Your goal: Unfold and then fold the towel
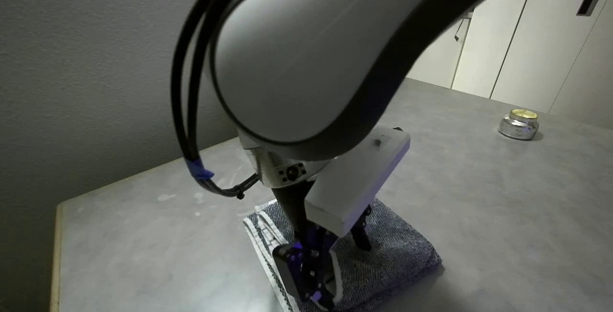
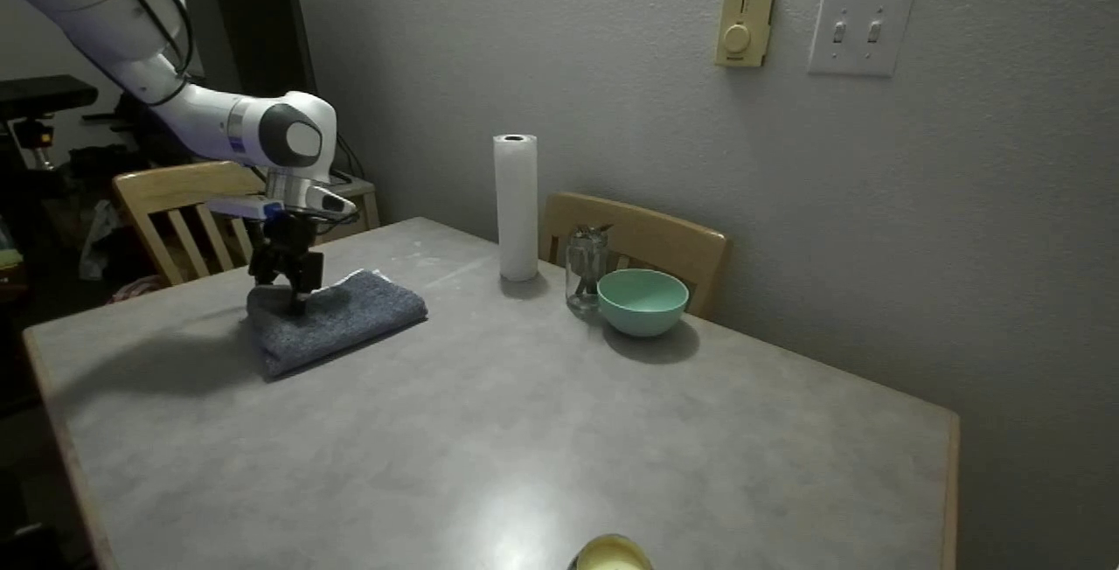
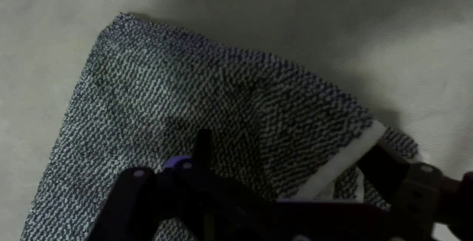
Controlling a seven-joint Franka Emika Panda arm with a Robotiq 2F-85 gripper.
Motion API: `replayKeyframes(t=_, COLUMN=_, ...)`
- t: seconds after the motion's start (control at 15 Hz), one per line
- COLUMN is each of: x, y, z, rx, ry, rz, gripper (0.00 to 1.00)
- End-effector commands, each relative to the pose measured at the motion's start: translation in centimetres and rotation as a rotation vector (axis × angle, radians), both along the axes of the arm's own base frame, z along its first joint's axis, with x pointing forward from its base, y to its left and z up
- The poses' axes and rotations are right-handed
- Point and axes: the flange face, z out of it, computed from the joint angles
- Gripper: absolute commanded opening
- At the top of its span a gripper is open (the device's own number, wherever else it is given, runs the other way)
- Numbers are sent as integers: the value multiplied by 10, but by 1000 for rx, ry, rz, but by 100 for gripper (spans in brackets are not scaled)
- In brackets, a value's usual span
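Observation:
The towel (image 1: 397, 250) lies folded in a thick dark grey-blue pad on the table, and it also shows in an exterior view (image 2: 367, 316). In the wrist view the towel (image 3: 155, 85) has a white edge band lifted near its right corner. My gripper (image 1: 346, 272) is low over the towel with its fingers spread apart. It also shows in an exterior view (image 2: 281, 288). In the wrist view my gripper (image 3: 288, 145) has one finger above the towel's top and the other at the lifted white edge. That finger's tip is partly hidden by the edge.
A white paper roll (image 2: 517, 212), a glass jar with utensils (image 2: 586, 268) and a green bowl (image 2: 642, 303) stand along the wall side of the table (image 2: 524, 430). A silver candle jar (image 1: 518, 125) stands far from the towel. Wooden chairs (image 2: 638, 225) are at the table's edges.

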Motion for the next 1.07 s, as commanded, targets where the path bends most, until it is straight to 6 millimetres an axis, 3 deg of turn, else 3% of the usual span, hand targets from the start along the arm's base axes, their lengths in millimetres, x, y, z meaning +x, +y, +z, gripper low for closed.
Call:
replayKeyframes(t=0.0, x=9, y=-1, z=-6, rx=5, ry=-13, rz=31, gripper=100)
replayKeyframes(t=0.2, x=10, y=0, z=-7, rx=4, ry=-13, rz=37, gripper=100)
replayKeyframes(t=0.33, x=11, y=-1, z=-7, rx=4, ry=-18, rz=38, gripper=73)
replayKeyframes(t=0.73, x=11, y=-1, z=0, rx=1, ry=-19, rz=38, gripper=30)
replayKeyframes(t=1.0, x=3, y=-2, z=23, rx=28, ry=-39, rz=53, gripper=2)
